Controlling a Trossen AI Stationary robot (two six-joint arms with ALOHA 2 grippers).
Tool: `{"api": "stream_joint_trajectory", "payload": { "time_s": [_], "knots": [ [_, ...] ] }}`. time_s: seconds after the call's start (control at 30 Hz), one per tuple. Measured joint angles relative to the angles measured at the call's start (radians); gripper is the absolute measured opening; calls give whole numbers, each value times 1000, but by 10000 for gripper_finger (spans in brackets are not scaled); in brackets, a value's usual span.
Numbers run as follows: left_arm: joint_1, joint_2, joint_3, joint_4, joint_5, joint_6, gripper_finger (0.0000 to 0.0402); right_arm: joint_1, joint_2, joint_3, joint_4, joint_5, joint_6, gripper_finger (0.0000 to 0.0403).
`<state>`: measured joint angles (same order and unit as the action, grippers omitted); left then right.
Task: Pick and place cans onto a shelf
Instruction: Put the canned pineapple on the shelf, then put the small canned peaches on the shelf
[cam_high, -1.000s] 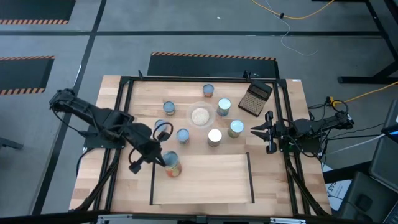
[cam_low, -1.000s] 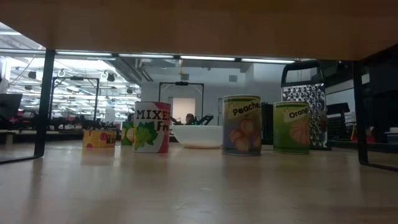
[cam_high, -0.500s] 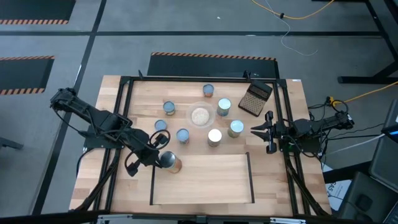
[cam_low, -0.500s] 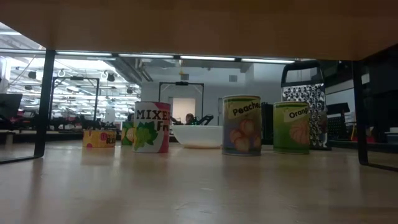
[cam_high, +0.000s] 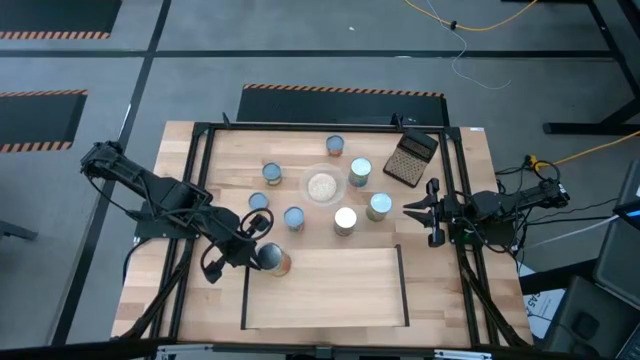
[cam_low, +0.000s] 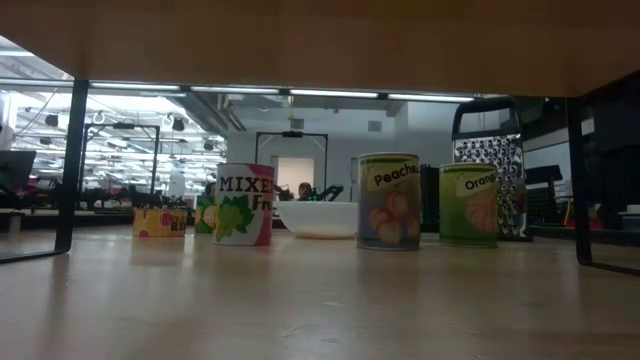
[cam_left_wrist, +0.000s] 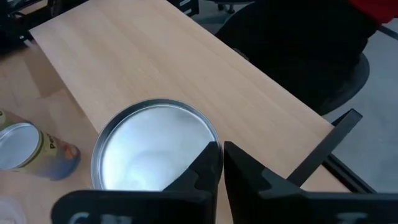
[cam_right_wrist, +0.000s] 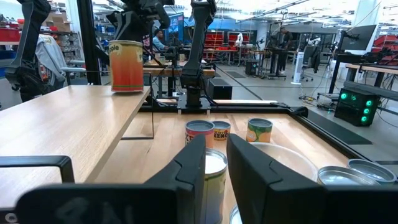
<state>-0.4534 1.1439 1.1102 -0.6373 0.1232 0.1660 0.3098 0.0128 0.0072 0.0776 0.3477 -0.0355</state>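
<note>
One orange-labelled can (cam_high: 274, 259) stood at the shelf's (cam_high: 330, 290) left rear corner, and your left gripper (cam_high: 247, 249) was right against it on the left side. From the left wrist view that can's silvery top (cam_left_wrist: 155, 146) filled the space just ahead of the gripper, whose two dark fingers (cam_left_wrist: 208, 168) looked pressed nearly together beside the rim rather than around the can; whether they touched it you could not tell. Seven other cans remained on the counter (cam_high: 470, 180) behind the shelf: one near the far edge (cam_high: 335, 146), one left of the bowl (cam_high: 271, 172), one right of it (cam_high: 360, 171), and four in a loose row nearer the shelf (cam_high: 259, 201) (cam_high: 293, 217) (cam_high: 345, 220) (cam_high: 379, 206). A clear bowl of beige grains (cam_high: 321, 186) sat among them, and a dark gridded block (cam_high: 412, 158) lay toward the far right corner. Your right gripper (cam_high: 424, 210) waited at the counter's right edge, its fingers spread apart, well clear of the nearest can. From the right wrist view you saw the orange can (cam_right_wrist: 126, 65) upright on the shelf board.
</note>
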Motion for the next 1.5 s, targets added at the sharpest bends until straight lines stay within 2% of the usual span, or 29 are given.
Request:
{"api": "stream_joint_trajectory", "payload": {
  "time_s": [0.17,0.37,0.8,1.0,1.13,1.4,1.5],
  "knots": [
    [0,0,0,1,-38,0,24,0,0,0,0,0,0,71],
    [0,0,0,7,-42,-1,22,0,0,0,0,0,0,71],
    [0,0,-1,85,-36,-1,51,0,0,0,0,0,0,71],
    [2,0,-1,141,-55,0,47,0,0,0,0,0,0,71],
    [2,0,-1,193,-152,2,48,0,0,0,0,0,0,71],
    [15,0,-1,336,-481,53,46,0,0,0,0,0,0,71],
    [40,0,-1,376,-541,73,43,0,0,0,0,0,0,71]
  ]
}}
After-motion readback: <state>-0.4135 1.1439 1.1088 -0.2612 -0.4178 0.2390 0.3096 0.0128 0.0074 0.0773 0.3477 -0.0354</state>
